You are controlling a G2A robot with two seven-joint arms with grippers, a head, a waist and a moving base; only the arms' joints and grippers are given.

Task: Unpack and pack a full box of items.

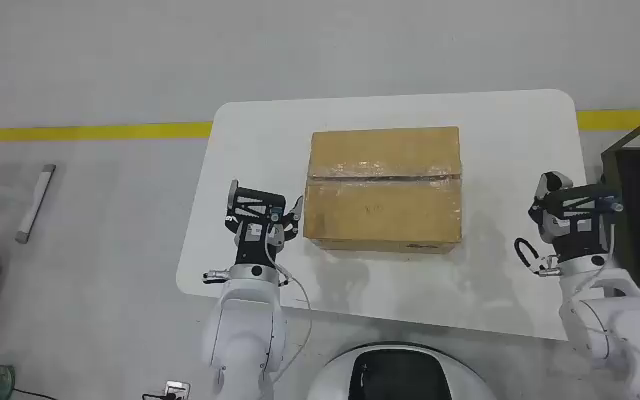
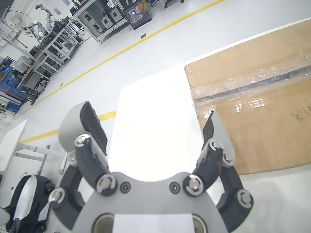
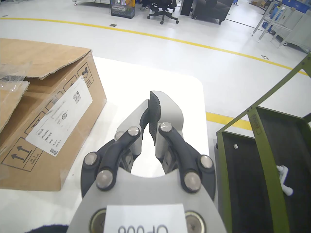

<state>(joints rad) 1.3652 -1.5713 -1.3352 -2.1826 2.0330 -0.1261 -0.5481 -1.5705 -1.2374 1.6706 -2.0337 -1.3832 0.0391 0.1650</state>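
Brown cardboard box: centre of the top view, slightly toward the upper half of the frame, flat on the white rounded table; long side running left to right; flaps down and meeting at a dark middle seam; far flap's edge ragged and lifted a little at the right end, as seen from the right wrist.
Olive-green metal cart: at the right edge of the top view, just beside the table's right side; dark tray inside an angled green frame.
Clear tape strip: crinkled, lying along the box's middle seam from end to end.
Left gripper: lower left of centre in the top view, well above the table, just beside the box's left end; fingers spread wide apart, nothing between them; the finger nearer the box right at its lower left corner, contact impossible to judge.
Right gripper: right side of the top view, over the table's right edge, well apart from the box; ribbed pads drawn together, nothing held.
White printed label: stuck on the box's right end face.
Small white object: lying in the cart's tray; kind impossible to tell.
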